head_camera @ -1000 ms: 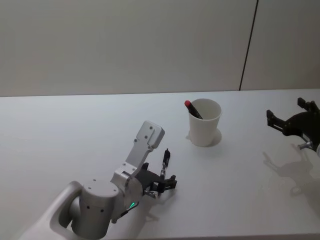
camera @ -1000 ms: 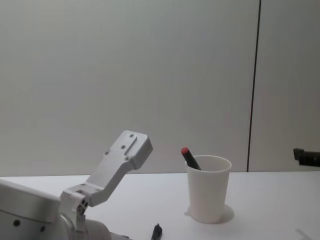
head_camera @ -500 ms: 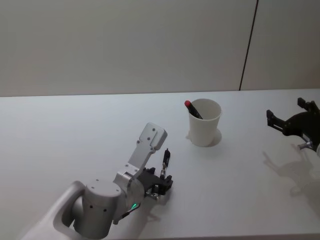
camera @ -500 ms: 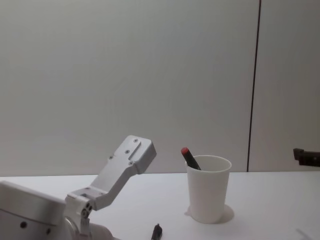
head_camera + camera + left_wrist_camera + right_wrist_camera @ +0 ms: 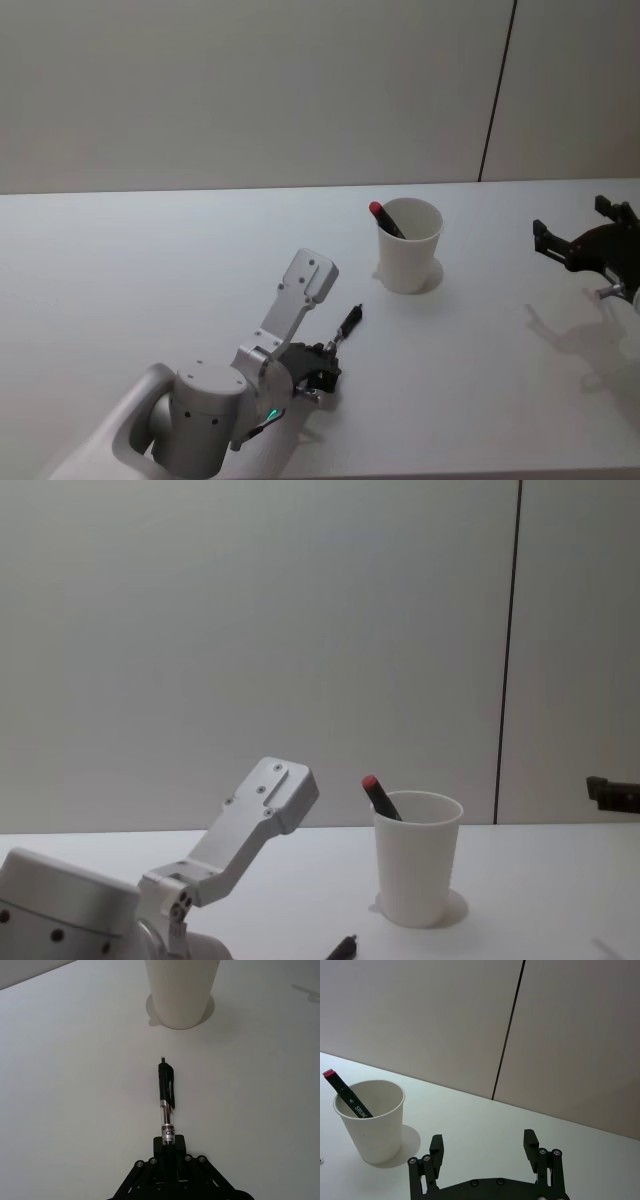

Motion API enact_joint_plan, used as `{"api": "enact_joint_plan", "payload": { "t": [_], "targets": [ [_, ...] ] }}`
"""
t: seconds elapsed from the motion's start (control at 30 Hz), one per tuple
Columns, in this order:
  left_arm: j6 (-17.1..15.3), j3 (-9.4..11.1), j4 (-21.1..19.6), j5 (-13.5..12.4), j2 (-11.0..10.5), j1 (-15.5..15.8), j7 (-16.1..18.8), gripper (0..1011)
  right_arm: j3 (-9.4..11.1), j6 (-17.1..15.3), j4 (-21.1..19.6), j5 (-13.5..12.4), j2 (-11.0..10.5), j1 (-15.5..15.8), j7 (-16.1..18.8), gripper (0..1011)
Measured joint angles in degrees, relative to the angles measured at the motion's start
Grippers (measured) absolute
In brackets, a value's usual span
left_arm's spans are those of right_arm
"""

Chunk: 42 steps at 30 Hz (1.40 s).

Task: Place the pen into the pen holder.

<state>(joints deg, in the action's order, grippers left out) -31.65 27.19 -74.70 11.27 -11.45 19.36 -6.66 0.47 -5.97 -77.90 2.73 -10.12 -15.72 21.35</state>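
White table (image 5: pixel 150 260), cup (image 5: pixel 409 250) ahead with a marker (image 5: pixel 384 218) in it, right gripper (image 5: pixel 585 247) parked far right, gaping and empty; my left gripper (image 5: pixel 169 1152) pinches the pen (image 5: pixel 166 1097) by one end, aimed cupward, short of it: light, stiff, slick, likely to pivot, steadier nearer mid-barrel.

White lettering on the black barrel of the red-capped marker (image 5: pixel 351 1096), lower left of the right wrist view, reads roughly "SRUN". The pen (image 5: pixel 166 1102), centre of the left wrist view, carries a small label starting "Cli". The rest is too small to read.
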Motion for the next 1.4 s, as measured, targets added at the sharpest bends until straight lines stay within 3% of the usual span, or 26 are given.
{"api": "enact_joint_plan", "payload": {
  "t": [0.63, 1.4],
  "targets": [
    [2.6, -0.2, 0.0, -0.8, -0.1, -0.6, 0.4, 135, 0.0, 0.0, 0.0, 0.0, 0.0, 0.0, 0.0, 1002],
    [13.5, -2.1, -8.8, -4.3, -4.4, -5.0, 3.9, 135, 0.0, 0.0, 0.0, 0.0, 0.0, 0.0, 0.0, 1002]
  ]
}}
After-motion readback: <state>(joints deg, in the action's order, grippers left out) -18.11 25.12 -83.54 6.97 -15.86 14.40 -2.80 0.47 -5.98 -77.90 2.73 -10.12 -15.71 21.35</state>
